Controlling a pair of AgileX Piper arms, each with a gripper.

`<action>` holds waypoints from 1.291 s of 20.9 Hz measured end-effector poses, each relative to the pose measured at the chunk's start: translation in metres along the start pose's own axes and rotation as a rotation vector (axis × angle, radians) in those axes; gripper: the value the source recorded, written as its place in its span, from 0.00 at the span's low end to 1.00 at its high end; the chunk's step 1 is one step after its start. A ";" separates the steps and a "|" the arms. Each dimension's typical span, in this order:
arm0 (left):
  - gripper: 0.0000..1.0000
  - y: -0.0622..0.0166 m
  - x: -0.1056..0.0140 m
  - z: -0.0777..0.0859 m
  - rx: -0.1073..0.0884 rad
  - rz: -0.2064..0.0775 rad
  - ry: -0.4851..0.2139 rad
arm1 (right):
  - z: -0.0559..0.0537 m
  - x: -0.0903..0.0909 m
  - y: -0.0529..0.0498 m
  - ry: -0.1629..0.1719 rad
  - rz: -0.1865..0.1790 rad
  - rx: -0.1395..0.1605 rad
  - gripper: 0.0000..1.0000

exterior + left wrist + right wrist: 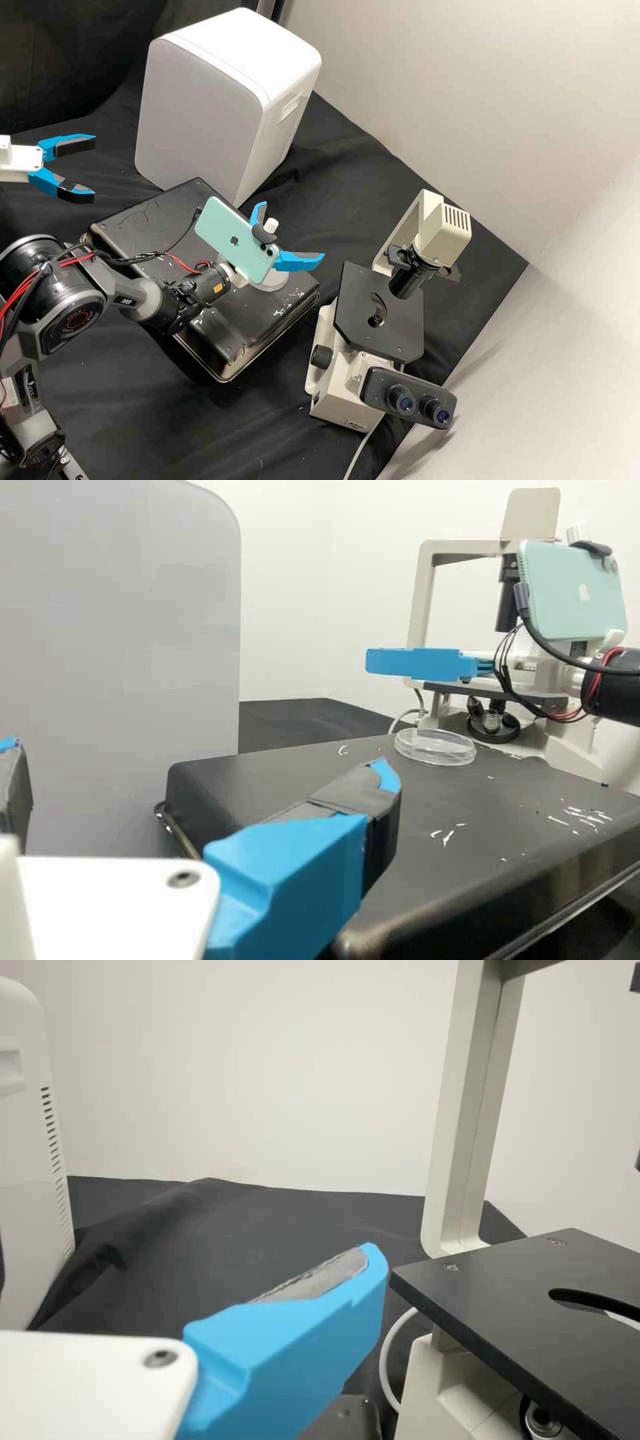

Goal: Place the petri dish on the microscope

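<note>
No legible txt or nos.

A white box (227, 100) stands behind a scuffed black case (250, 327).

microscope stage (400, 327) open above, lamp head (445, 233) overhanging rear

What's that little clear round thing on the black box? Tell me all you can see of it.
The dish is shallow, round and clear, glass or plastic by its look, with a low rim and seemingly empty. It lies flat on the scuffed black box, near the side facing the microscope. A blue finger of the right end effector hangs above it, apart; nothing holds it.
</note>
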 end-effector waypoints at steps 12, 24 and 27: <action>1.00 -0.0019 0.001 0.000 -0.003 -0.010 0.001 | 0.009 -0.015 -0.002 -0.001 0.000 0.017 1.00; 1.00 -0.0028 0.001 -0.002 -0.012 -0.011 0.021 | 0.020 -0.059 -0.024 0.009 -0.037 0.017 1.00; 1.00 -0.0038 0.001 -0.002 -0.007 -0.017 0.023 | 0.023 -0.061 -0.031 -0.002 -0.063 0.016 1.00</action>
